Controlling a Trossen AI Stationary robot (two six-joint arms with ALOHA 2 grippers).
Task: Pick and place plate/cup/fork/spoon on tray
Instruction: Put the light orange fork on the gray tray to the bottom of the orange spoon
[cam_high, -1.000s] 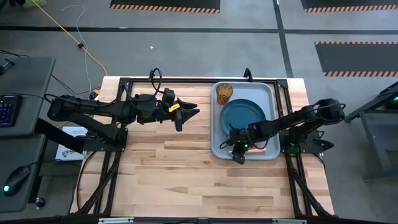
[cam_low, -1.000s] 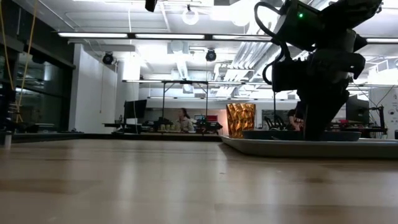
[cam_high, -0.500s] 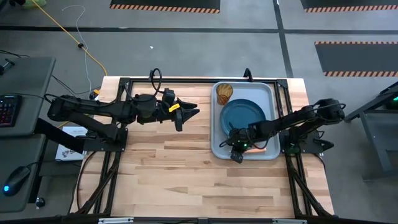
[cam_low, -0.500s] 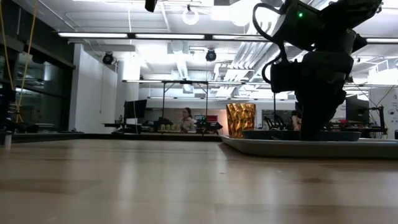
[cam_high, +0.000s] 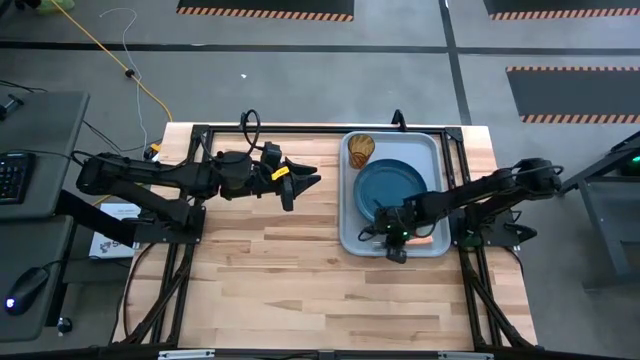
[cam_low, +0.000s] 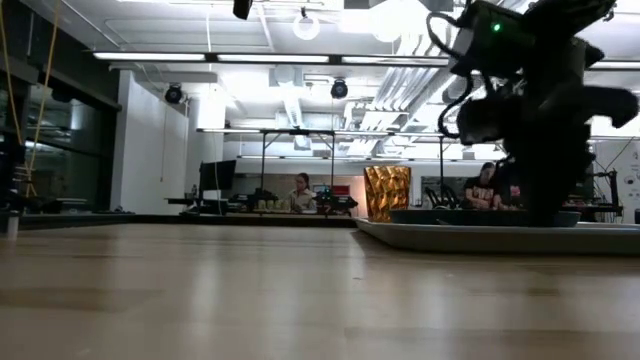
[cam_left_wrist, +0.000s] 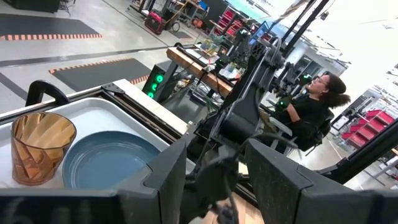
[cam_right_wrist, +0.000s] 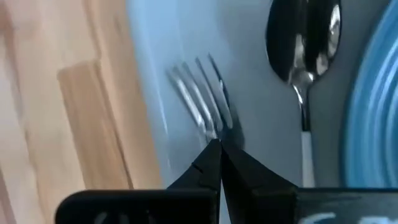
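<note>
The light blue-grey tray (cam_high: 349, 215) lies at the table's right. On it are the dark blue plate (cam_high: 392, 188) and, in its far left corner, the amber cup (cam_high: 361, 150). My right gripper (cam_right_wrist: 219, 149) is low over the tray's near part (cam_high: 394, 243), shut at the fork's neck. The fork's silver tines (cam_right_wrist: 200, 102) point away from it, close to the tray's near rim. The spoon's bowl (cam_right_wrist: 305, 37) lies on the tray floor between fork and plate. My left gripper (cam_high: 305, 180) is open and empty above the table's middle. My right gripper has its shut fingertips on the fork's neck (cam_right_wrist: 214, 134), just behind the tines. The fingers point steeply down at the fork and hide its handle in the right wrist view. The tines sit at the tray floor; whether they rest on it I cannot tell.
Bare wooden table top (cam_high: 280, 270) stretches left of and nearer than the tray. In the low view the tray (cam_low: 480, 235) shows at the right with the cup (cam_low: 387, 193) behind it. People sit in the room beyond the table.
My right gripper has moved a little toward the table's right edge, staying low over the tray's near part. My left arm has kept still.
</note>
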